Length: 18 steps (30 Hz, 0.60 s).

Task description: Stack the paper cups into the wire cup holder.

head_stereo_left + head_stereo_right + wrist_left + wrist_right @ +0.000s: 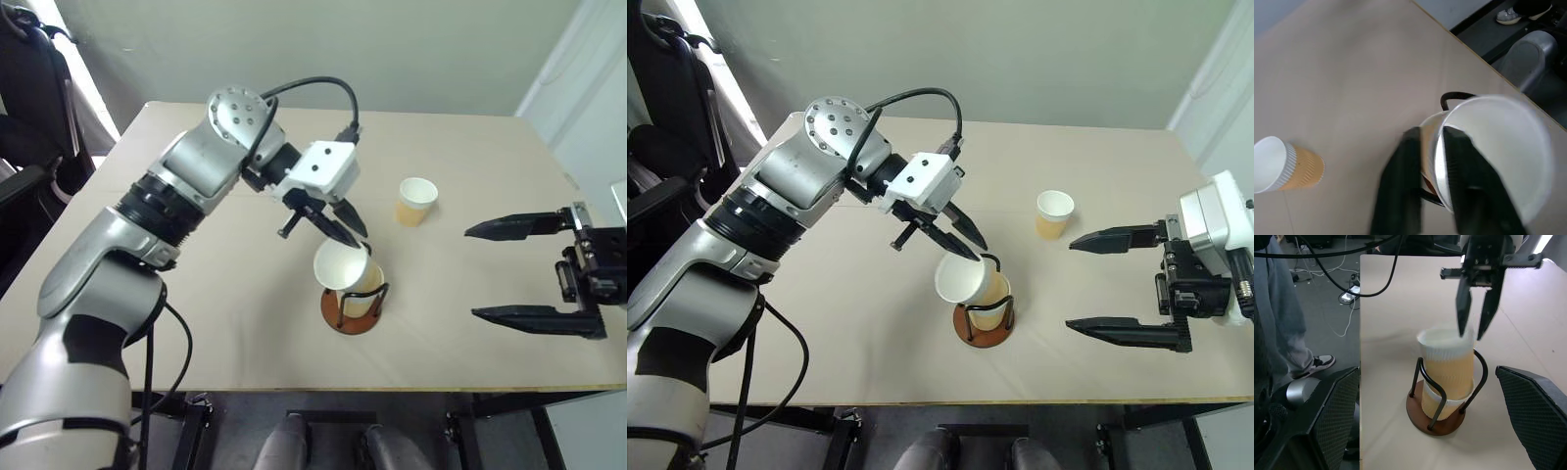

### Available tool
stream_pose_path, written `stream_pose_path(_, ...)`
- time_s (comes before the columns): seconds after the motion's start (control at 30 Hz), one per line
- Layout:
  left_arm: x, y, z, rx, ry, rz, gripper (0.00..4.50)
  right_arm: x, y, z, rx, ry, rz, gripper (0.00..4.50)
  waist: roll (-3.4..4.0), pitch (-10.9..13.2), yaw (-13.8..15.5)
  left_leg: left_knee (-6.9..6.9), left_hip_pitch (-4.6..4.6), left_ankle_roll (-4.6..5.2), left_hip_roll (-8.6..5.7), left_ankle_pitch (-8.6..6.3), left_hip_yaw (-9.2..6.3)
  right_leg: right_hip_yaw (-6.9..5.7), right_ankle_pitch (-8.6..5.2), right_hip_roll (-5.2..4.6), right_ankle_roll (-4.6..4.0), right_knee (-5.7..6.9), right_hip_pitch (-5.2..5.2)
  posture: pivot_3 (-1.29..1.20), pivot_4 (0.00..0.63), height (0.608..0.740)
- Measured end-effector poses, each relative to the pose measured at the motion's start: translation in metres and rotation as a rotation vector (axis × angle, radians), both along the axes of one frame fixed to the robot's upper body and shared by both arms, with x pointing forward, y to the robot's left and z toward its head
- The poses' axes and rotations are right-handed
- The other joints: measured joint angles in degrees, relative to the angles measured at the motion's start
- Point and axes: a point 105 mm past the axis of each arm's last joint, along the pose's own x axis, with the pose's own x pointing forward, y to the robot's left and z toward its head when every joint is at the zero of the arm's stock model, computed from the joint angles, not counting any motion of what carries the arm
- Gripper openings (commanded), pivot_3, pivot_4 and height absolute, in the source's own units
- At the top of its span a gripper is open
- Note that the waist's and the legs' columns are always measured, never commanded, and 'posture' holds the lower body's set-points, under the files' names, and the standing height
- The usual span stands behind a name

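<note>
step: seating cup | my left end effector (345, 227) straddles the top paper cup's (342, 264) rim, whether gripping I cannot tell | right end effector (507, 271) open | cup light, crushable: hold rim gently

The paper cups (1445, 374) are tan outside with fine ribs, white inside. The wire cup holder (1436, 406) has black wire and a reddish-brown base, perhaps wood. The surface (196, 284) is pale beige.

Two tan cups (1445, 377) nested in holder (1436, 417), third (416, 202) apart
</note>
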Motion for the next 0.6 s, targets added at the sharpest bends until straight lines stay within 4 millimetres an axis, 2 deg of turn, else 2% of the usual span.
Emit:
stream_pose_path(0.23,0.012,-0.017,0.007,-0.085,-0.009,0.023,4.48,0.003,0.000,-0.004,-0.009,0.008,0.000,4.50,0.00,0.00,0.17,0.24,-0.04,0.15,0.00,-0.09,0.03,0.02,0.04,0.00,0.06,0.01,0.05,0.00,0.150,0.740)
stream_pose_path(0.33,0.016,-0.014,0.018,-0.139,-0.018,0.057,4.48,0.011,-0.001,-0.005,-0.024,-0.007,-0.020,4.50,0.00,0.00,0.11,0.24,-0.05,0.16,0.00,-0.10,0.07,0.02,0.04,0.00,0.07,0.02,0.03,0.00,0.150,0.740)
stream_pose_path(0.4,0.019,-0.007,0.027,-0.181,-0.023,0.095,4.48,0.025,-0.005,-0.007,-0.043,-0.031,-0.069,4.50,0.00,0.00,-0.07,0.25,-0.03,0.16,0.00,-0.10,0.09,0.03,0.06,0.00,0.10,0.03,0.03,0.00,0.150,0.740)
stream_pose_path(0.43,0.020,-0.002,0.032,-0.200,-0.024,0.117,4.48,0.034,-0.007,-0.007,-0.053,-0.045,-0.098,4.50,0.01,-0.01,-0.22,0.26,-0.02,0.16,0.02,-0.10,0.11,0.05,0.07,0.00,0.12,0.04,0.02,0.00,0.150,0.740)
stream_pose_path(0.5,0.023,0.033,0.035,-0.231,-0.022,0.227,4.48,0.067,-0.011,-0.003,-0.061,-0.120,-0.174,4.50,0.11,-0.06,-1.26,0.26,0.11,0.17,0.05,-0.10,0.20,0.12,0.10,0.01,0.13,0.06,0.01,0.00,0.150,0.740)
stream_pose_path(0.53,0.024,0.054,0.033,-0.244,-0.016,0.297,4.48,0.085,-0.012,-0.001,-0.058,-0.134,-0.209,4.50,0.21,-0.11,-2.14,0.24,0.19,0.17,0.07,-0.10,0.27,0.14,0.10,0.03,0.13,0.11,-0.01,0.00,0.150,0.740)
stream_pose_path(0.57,0.023,0.082,0.028,-0.257,0.008,0.399,4.48,0.112,-0.013,-0.001,-0.060,-0.145,-0.263,4.50,0.25,-0.14,-3.22,0.18,0.36,0.17,0.12,-0.09,0.34,0.22,0.13,0.07,0.13,0.16,-0.01,0.00,0.150,0.740)
stream_pose_path(0.6,0.022,0.095,0.023,-0.262,0.027,0.452,4.48,0.128,-0.020,-0.006,-0.082,-0.134,-0.320,4.50,0.26,-0.13,-3.24,0.13,0.33,0.19,0.13,-0.03,0.29,0.11,0.13,0.05,0.13,0.18,0.02,0.00,0.150,0.740)
